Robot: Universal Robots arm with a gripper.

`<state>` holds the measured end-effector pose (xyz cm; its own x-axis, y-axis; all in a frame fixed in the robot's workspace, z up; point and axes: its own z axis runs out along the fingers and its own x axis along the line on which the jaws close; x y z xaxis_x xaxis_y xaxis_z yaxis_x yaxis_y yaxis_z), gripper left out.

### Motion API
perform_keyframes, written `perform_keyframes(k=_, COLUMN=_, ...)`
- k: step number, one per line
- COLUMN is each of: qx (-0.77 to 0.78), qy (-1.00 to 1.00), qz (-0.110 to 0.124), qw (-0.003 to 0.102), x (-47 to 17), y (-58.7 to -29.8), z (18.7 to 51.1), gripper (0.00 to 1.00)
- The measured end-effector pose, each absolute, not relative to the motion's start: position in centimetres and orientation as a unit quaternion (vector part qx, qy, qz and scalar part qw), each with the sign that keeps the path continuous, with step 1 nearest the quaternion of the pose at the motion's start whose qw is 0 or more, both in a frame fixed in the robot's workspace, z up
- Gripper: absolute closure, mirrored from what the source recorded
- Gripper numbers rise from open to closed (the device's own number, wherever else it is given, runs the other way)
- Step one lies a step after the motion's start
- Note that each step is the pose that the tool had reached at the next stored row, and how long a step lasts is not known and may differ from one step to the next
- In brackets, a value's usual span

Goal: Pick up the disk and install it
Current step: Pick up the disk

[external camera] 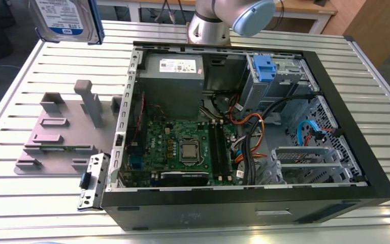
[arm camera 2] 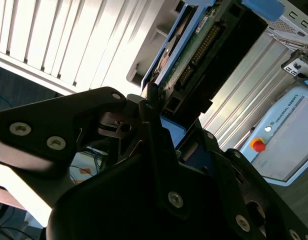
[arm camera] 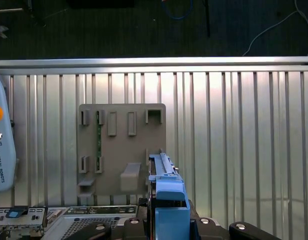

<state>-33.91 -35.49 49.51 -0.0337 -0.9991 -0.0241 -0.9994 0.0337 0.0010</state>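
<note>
Well clear of the computer case [external camera: 249, 202] rim, high over the slatted table [external camera: 39, 203] by the grey holder [external camera: 54, 138]; gripper [arm camera 2: 155, 106] clamped on the disk [external camera: 66, 19], aimed downward.

Exterior view: high, angled down over bench [external camera: 19, 203] and open PC case [external camera: 249, 127]. First wrist view: straight down on bench (grey fixture plate [arm camera: 121, 145] [external camera: 53, 134] shared with exterior). Second wrist view: close-up, right against the disk [arm camera 2: 194, 55].

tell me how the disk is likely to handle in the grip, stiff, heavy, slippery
Probably stiff: the disk is a flat metal slab, no sag while held aloft. Likely heavy for its size. Its bare circuit board looks fragile, and the smooth blue rails could slip between the fingers.
</note>
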Motion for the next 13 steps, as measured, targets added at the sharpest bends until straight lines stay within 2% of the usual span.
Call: perform_keyframes(k=13, qx=-0.695, qy=0.719, qz=0.009, qw=0.008, x=-33.38, y=-35.49, z=49.51, gripper=0.64)
